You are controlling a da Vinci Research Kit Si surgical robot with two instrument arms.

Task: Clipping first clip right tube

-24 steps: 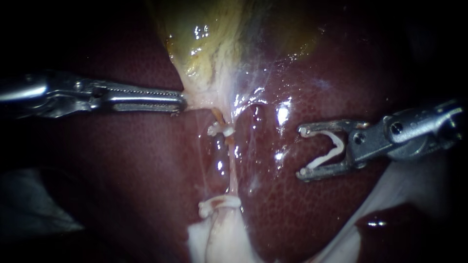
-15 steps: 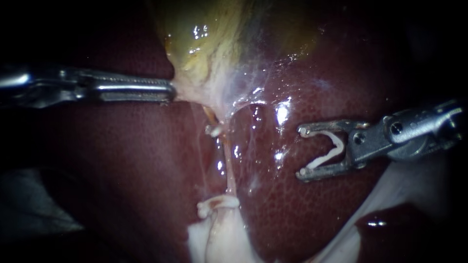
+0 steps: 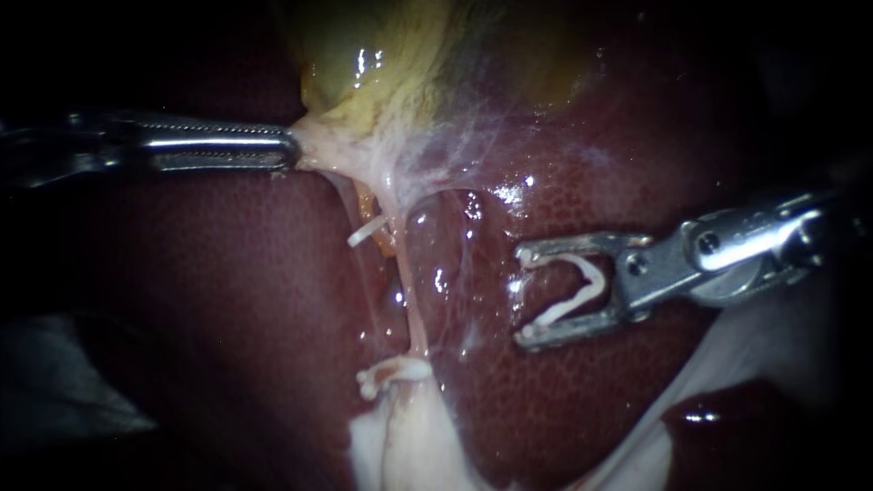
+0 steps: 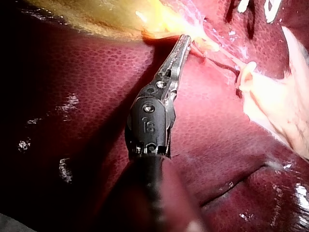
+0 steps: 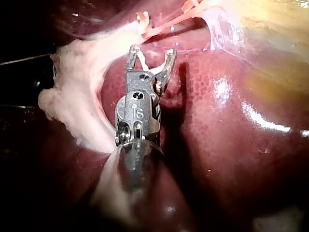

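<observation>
Now the right claw is holding a spread clip, facing left at the tube, which is running near-to-far close by. The left claw is gripping the gallbladder.

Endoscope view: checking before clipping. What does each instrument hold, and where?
Left instrument: the gallbladder, by its pale lower edge. Right instrument: an open clip, by its two ends.
</observation>
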